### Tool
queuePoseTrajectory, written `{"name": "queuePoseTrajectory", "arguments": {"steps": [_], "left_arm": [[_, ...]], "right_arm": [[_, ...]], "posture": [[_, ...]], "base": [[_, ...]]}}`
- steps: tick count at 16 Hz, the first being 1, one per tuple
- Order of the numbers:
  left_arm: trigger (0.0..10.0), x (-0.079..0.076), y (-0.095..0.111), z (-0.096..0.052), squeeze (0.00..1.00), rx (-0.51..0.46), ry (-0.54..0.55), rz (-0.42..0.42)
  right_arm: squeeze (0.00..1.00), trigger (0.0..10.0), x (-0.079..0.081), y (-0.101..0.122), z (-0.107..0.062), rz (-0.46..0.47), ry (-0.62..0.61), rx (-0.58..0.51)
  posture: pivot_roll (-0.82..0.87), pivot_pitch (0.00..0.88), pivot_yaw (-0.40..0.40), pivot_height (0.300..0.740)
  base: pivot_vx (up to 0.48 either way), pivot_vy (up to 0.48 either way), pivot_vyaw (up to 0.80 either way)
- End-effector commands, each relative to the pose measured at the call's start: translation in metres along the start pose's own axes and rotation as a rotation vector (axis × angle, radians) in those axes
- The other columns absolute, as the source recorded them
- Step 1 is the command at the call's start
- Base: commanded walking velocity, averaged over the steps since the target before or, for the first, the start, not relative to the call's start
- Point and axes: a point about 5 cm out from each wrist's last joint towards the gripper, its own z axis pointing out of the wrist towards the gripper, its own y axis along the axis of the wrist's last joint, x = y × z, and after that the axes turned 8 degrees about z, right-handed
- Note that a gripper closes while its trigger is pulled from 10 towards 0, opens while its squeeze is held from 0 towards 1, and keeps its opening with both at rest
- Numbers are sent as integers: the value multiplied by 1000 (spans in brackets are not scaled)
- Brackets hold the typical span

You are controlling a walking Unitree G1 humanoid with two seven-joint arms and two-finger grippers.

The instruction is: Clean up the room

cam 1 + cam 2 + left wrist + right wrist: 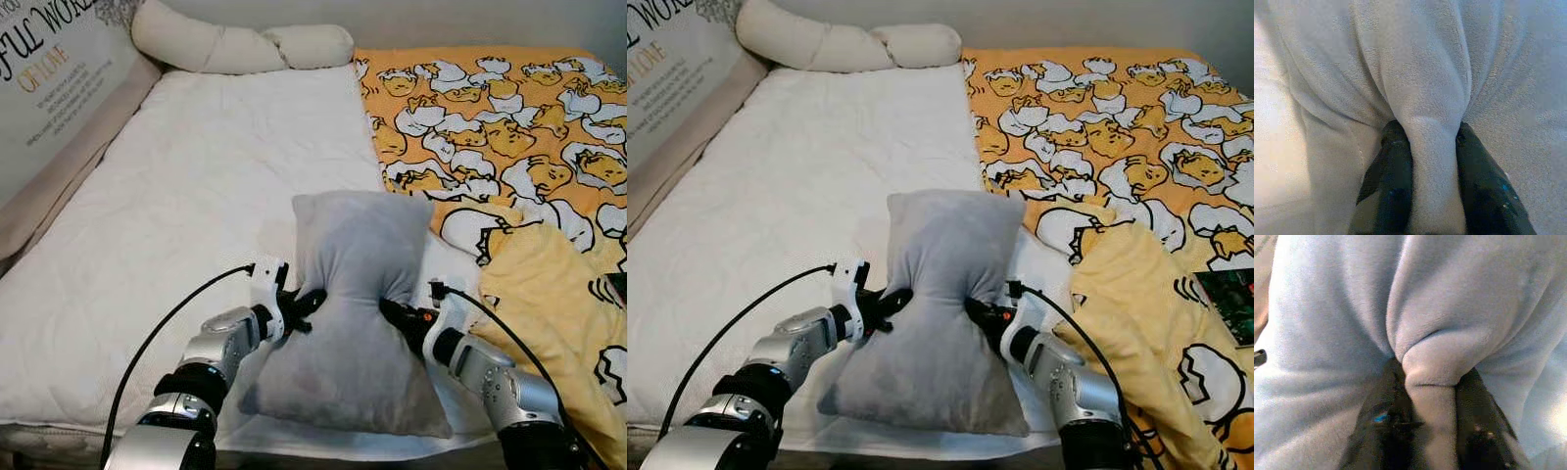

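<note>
The two head cameras look forward and down from the foot of the bed (196, 186), set side by side, so both take in the same mattress, both arms and the grey pillow (358, 313) from slightly shifted angles. Each wrist camera sits very close, looking along its own black fingers (1393, 186) into pillow fabric.

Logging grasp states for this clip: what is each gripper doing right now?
Left gripper: shut on a fold of the grey pillow.
Right gripper: shut on the grey pillow's opposite side.
</note>
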Motion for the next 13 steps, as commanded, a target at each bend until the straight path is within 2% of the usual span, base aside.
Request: {"name": "queuePoseTrajectory", "arguments": {"steps": [1,4,6,8,10,11,13], "left_arm": [[0,-12,-7,6,0,44,-42,17],[0,-10,5,2,0,5,-41,32],[0,-6,28,-10,0,-66,-19,77],[0,-7,39,-19,0,-88,7,140],[0,-9,55,-31,0,-137,36,166],[0,-10,62,-38,0,-165,58,166],[0,-9,79,-53,0,-233,195,228]], "right_arm": [[0,0,20,8,9,-31,59,-17],[0,0,27,17,8,-43,71,-51],[0,0,40,37,4,-63,99,-133],[0,0,49,49,2,-73,116,-180],[0,0,62,60,1,-87,148,-229],[0,0,68,63,0,-87,163,-241],[0,0,77,66,-3,-117,155,-280]], "posture": [[-96,0,43,740],[-90,0,41,740],[-81,0,40,740],[-73,0,40,740],[-70,0,41,740],[-70,0,41,740],[-60,0,26,740]], "base": [[0,0,0],[0,0,0],[0,0,0],[0,0,0],[0,0,0],[0,0,0],[0,0,0]]}}
